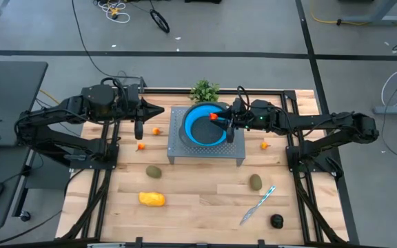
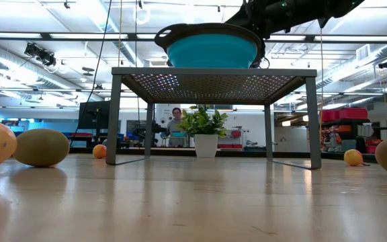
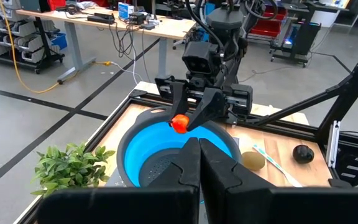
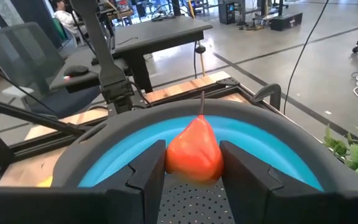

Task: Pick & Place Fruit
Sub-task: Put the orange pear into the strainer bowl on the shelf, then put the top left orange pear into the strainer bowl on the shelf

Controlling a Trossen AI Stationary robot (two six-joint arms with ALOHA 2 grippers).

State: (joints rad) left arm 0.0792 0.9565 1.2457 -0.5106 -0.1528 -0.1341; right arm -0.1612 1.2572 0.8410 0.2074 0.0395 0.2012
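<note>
The bowl (image 1: pixel 205 125) sits on the rack (image 1: pixel 207 148), plant (image 1: pixel 204 90) behind, knife (image 1: pixel 257 205) in front to the right.

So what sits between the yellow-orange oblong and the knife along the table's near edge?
Nothing: in the high view the board between the oblong and the knife is bare. The two ovals lie farther back.

The right gripper (image 1: pixel 218 118) with its small fruit (image 1: pixel 213 116) blocks the bowl (image 1: pixel 197 132)'s right rim; the bowl's left side lies open.
</note>
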